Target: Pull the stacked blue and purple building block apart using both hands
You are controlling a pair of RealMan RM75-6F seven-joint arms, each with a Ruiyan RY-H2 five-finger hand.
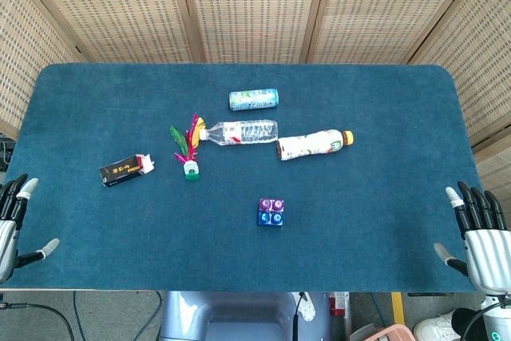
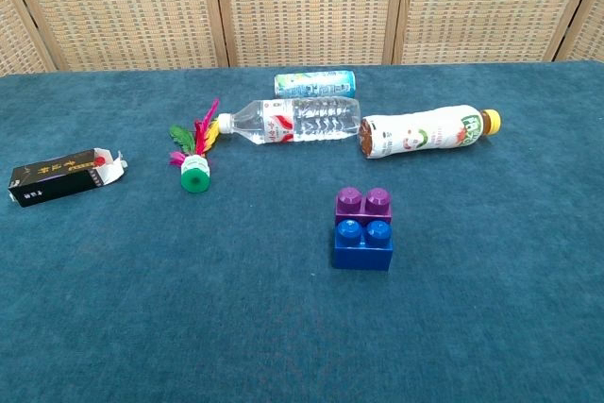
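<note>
The left hand (image 1: 11, 225) sits at the near left edge of the table, fingers spread apart and holding nothing; the right hand (image 1: 481, 237) sits at the near right edge, fingers likewise apart and empty; both show only in the head view, and both are well apart from the blocks.

The purple block (image 2: 363, 207) and the blue block (image 2: 362, 243) stand joined on the teal table (image 2: 142, 327), near the front and a little right of centre, studs upward; the purple one is on the far side, the blue one nearer the robot.

Beyond them lie three drink containers on their sides; a clear plastic water bottle (image 2: 288, 121) with a red and white label, whose contents cannot be made out; just to its right, about end to end with it, a white bottle with a yellow cap (image 2: 429, 130), its label bearing green lettering too small to read; behind these, a small teal and white can (image 2: 315, 83), print illegible.

Left of the water bottle lies a shuttlecock (image 2: 192, 158) with a green base and red, green and yellow feathers; farther left is a black carton (image 2: 64, 176) with one end flap open and gold writing, possibly Chinese characters.
</note>
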